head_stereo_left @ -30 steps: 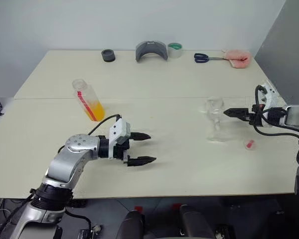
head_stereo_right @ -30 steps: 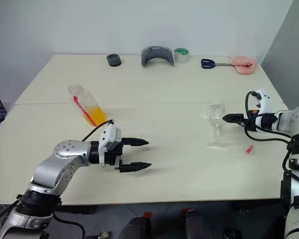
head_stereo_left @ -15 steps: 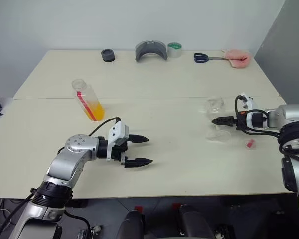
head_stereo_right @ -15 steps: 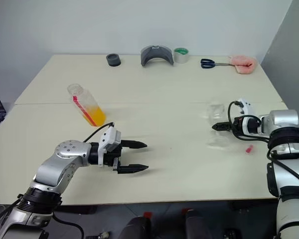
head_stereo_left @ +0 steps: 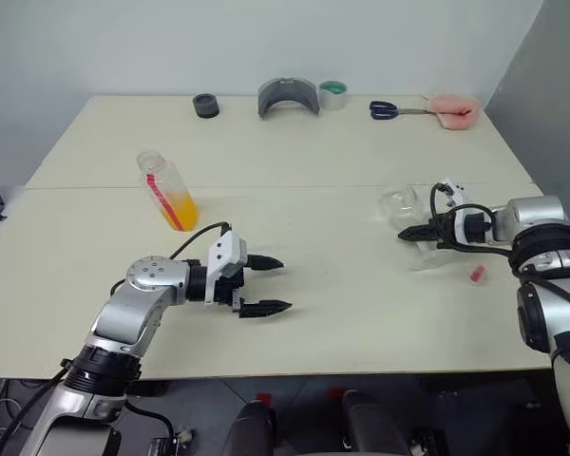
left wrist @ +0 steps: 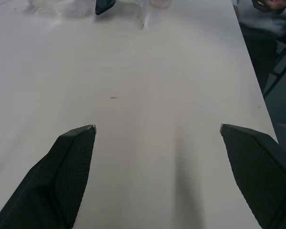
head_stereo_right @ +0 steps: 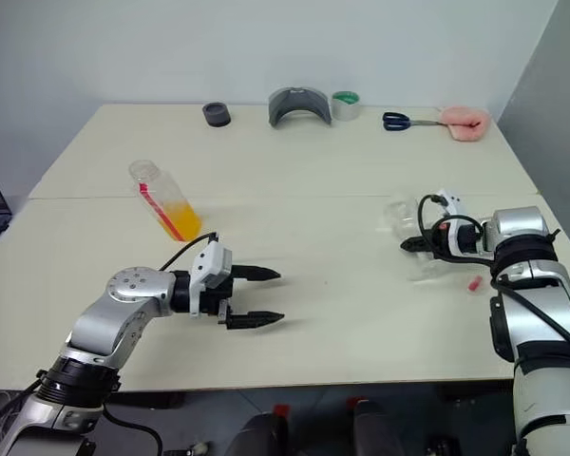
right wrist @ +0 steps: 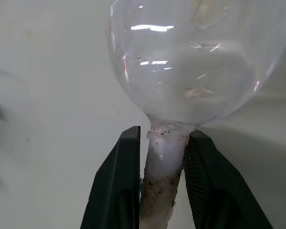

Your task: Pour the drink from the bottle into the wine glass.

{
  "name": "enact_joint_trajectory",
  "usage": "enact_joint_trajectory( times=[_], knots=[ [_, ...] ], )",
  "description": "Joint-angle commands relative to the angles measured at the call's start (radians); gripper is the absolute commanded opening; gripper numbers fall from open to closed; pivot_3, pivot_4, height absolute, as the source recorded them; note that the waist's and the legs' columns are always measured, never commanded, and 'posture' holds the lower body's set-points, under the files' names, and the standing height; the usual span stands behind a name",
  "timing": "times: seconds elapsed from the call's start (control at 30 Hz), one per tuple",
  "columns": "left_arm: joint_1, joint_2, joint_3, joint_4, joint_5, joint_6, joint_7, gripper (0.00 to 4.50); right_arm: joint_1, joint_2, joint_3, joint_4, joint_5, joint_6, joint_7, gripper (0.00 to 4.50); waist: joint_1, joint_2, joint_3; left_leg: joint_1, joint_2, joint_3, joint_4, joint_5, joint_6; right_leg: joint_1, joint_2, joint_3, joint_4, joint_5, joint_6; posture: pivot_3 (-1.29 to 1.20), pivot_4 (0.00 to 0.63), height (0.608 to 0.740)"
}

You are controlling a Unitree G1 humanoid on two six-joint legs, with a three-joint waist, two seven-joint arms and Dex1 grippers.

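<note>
Right wrist view: the wine glass has its stem sitting between the two black fingers, which press it from both sides just under the rounded bowl.
Right gripper: clamped on the stem, near the table's right edge, reaching leftward.
Glass material: clear, smooth bowl with bright reflections; the stem looks cloudy white with dark specks (seen close up).
Glass bowl: appears tilted toward the left of the gripper in the head views.
Left gripper: fingers spread wide, nothing between them, poised just above the front of the table.
Left fingers: black, tapering, with a fine cross-hatched texture on the pads.
Bottle: small clear plastic, leaning, on the table behind the left gripper and well apart from it; a red strip runs down its side.
Drink: orange-yellow, translucent, gathered in the lower part of the bottle.
Small red piece: lies on the table just in front of the right gripper (too small to make out what it is).
Table surface: pale cream, matte, a seam running across it.
Far edge: a black ring, a grey curved object, a green tape roll, blue-handled scissors and a pink object.
</note>
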Motion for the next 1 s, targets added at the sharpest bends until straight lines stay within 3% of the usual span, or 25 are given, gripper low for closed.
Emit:
enact_joint_trajectory(
  times=[0.03, 0.23, 0.4, 0.57, 0.73, 1.0],
  knots=[
    [-0.016, -0.003, 0.002, -0.029, 0.002, -0.002, 0.006, 4.5, -0.062, -0.003, -0.083, -0.008, 0.031, -0.019, -0.04, 0.31, -0.001, 0.0, 0.0, 0.0, 0.0, 0.0, 0.0, 0.0, 0.0, 0.0, 0.0, 0.0, 0.0, 0.0, 0.0, 0.0, 0.15, 0.74],
    [-0.029, -0.012, -0.004, -0.021, 0.01, -0.001, 0.013, 4.5, -0.089, 0.063, -0.267, -0.062, 0.107, -0.133, -0.244, 0.24, -0.003, 0.001, 0.0, 0.0, 0.001, 0.001, 0.0, 0.0, 0.0, -0.001, 0.0, 0.001, 0.0, 0.0, 0.0, 0.0, 0.15, 0.74],
    [-0.053, -0.024, -0.008, 0.0, 0.02, -0.008, 0.017, 4.5, 0.091, 0.218, -0.228, -0.272, 0.022, -0.421, -0.489, 0.24, -0.002, 0.001, 0.0, -0.001, 0.0, 0.001, 0.0, 0.0, 0.0, -0.001, 0.0, 0.001, 0.0, 0.0, 0.0, 0.0, 0.15, 0.74],
    [-0.068, -0.034, -0.02, 0.007, 0.03, -0.017, 0.008, 4.5, 0.281, 0.334, -0.238, -0.418, -0.008, -0.539, -0.689, 0.24, -0.001, 0.0, -0.001, 0.0, 0.0, 0.001, 0.001, 0.0, 0.0, -0.001, 0.0, 0.001, 0.001, 0.001, 0.001, 0.0, 0.15, 0.74],
    [-0.074, -0.03, -0.026, 0.006, 0.035, -0.016, -0.007, 4.5, 0.446, 0.343, -0.218, -0.663, -0.006, -0.473, -0.728, 0.24, 0.0, 0.0, -0.002, 0.002, 0.0, -0.001, 0.001, 0.0, 0.0, 0.003, 0.0, 0.0, 0.0, 0.001, 0.001, 0.0, 0.15, 0.74],
    [-0.095, -0.035, -0.04, 0.016, 0.044, -0.018, -0.025, 4.5, 0.658, 0.264, -0.198, -1.036, 0.036, -0.222, -0.708, 0.24, 0.026, 0.0, -0.002, 0.001, -0.001, -0.004, 0.001, 0.0, 0.0, 0.004, -0.001, -0.001, -0.001, 0.001, 0.001, 0.0, 0.15, 0.74]
  ],
)
